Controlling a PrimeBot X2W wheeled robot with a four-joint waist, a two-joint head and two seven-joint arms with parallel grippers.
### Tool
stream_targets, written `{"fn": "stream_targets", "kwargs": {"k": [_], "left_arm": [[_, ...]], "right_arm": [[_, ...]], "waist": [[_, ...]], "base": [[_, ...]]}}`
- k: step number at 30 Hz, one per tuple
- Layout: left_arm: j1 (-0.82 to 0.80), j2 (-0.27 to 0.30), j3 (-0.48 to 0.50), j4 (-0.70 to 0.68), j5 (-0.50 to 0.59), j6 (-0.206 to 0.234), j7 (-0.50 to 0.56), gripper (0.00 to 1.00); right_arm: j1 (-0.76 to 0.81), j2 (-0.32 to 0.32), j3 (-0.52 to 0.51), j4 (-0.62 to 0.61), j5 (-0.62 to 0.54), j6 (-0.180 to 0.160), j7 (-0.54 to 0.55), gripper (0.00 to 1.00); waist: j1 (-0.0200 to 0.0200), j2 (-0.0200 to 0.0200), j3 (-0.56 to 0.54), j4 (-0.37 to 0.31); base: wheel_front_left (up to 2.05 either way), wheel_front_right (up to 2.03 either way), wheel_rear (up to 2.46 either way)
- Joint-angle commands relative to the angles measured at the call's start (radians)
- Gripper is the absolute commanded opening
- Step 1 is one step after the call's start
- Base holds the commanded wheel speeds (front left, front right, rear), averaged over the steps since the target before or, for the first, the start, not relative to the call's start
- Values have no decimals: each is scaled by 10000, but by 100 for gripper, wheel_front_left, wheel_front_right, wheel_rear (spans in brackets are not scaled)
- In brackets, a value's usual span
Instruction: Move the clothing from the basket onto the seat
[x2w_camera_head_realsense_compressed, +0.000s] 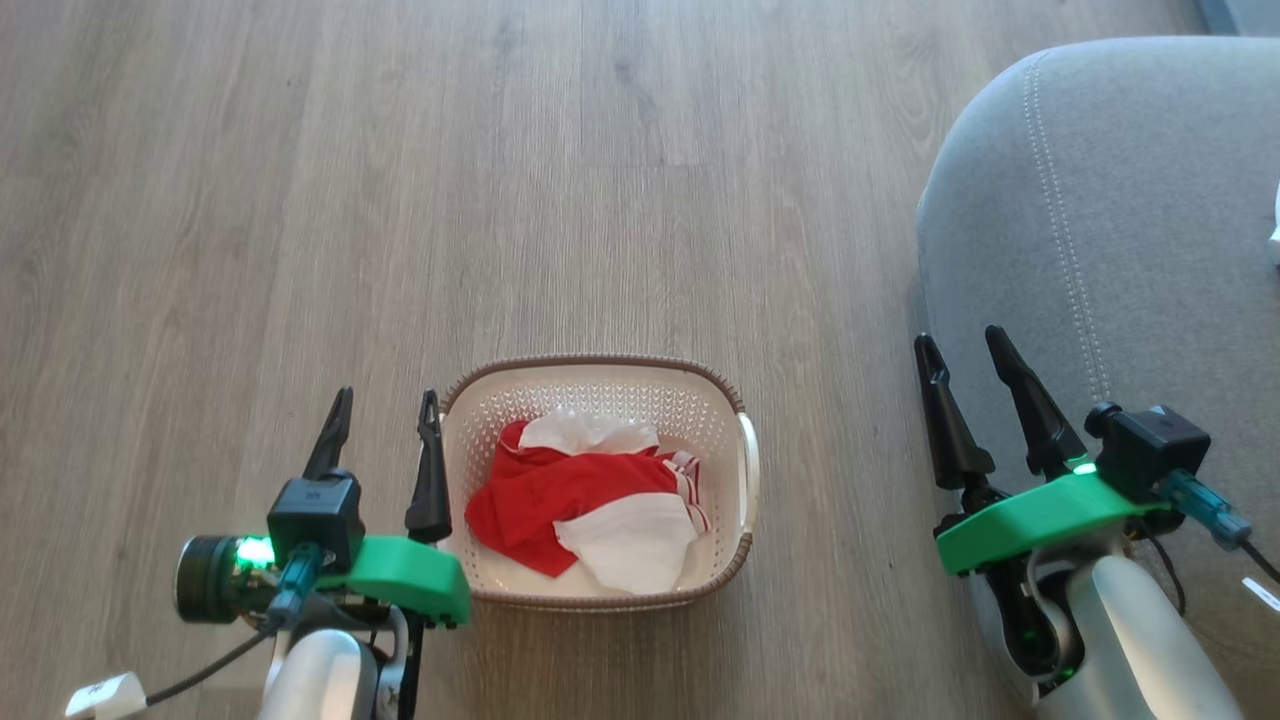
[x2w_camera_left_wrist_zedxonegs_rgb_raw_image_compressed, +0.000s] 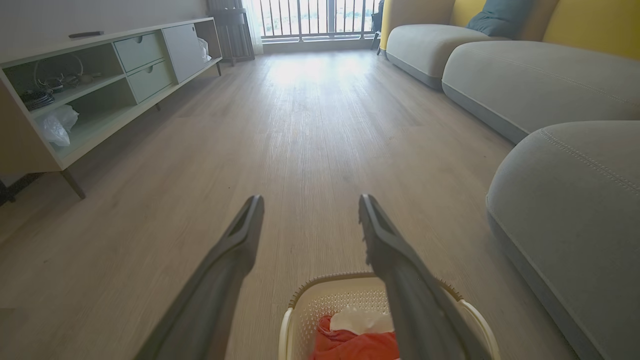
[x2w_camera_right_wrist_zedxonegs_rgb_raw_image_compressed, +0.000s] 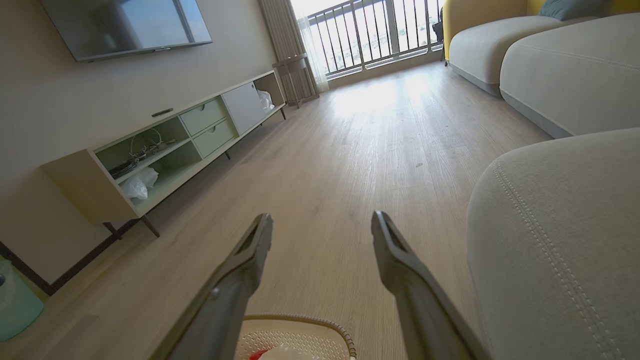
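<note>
Much floor (x2w_camera_head_realsense_compressed: 600, 150) beyond basket (x2w_camera_head_realsense_compressed: 600, 361); left pincer (x2w_camera_head_realsense_compressed: 388, 394) beside rim.

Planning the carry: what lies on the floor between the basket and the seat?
Bare wood floor lies between the basket and the seat, seen in the head view.

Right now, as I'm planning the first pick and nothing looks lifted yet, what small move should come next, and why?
Probably lower the left end effector rightward into the basket, onto the clothing. It is open and empty just outside the basket's left rim, nearer than the right end effector, which is open by the seat. The red and white fabric lies bunched inside.
</note>
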Motion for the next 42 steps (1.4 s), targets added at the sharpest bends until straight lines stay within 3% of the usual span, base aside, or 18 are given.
{"fn": "stream_targets", "kwargs": {"k": [1, 9, 13, 22, 32, 37, 42], "left_arm": [[-390, 23, 257, -294, -30, 9, -49, 100], [-575, 22, 77, -241, 66, -113, -49, 100], [-730, 22, -263, 406, 191, -529, -49, 100], [-1972, 151, -856, 1915, 981, -1131, -49, 100], [-4722, 1202, -1761, 5227, 1799, -1746, -49, 100], [-6140, 1835, -2013, 7064, 2090, -1972, -49, 100], [-7197, 2396, -2281, 8445, 2496, -1897, -49, 100]], "right_arm": [[-230, 75, 131, -393, -86, -2, -20, 100], [-321, 92, -1, -354, -126, -2, -20, 100], [-427, -55, -88, -170, -867, -2, -20, 100], [-906, 338, -120, -260, -1411, -2, -20, 100], [-1499, 697, -223, -905, -1303, -2, -20, 100], [-1563, 731, -91, -1192, -812, -2, -20, 100], [-1610, 734, 60, -1322, -292, -2, -20, 100]], "waist": [[0, -1, 73, 12], [0, -1, 583, -22], [0, -1, 1114, -124], [0, -1, 3346, -992], [0, -1, 6282, -2552], [0, -1, 7286, -3362], [0, -1, 7830, -3944]], "base": [[0, 0, 0], [0, 0, 0], [0, 0, 0], [0, 0, 0], [0, 0, 0], [0, 0, 0], [0, 0, 0]]}}
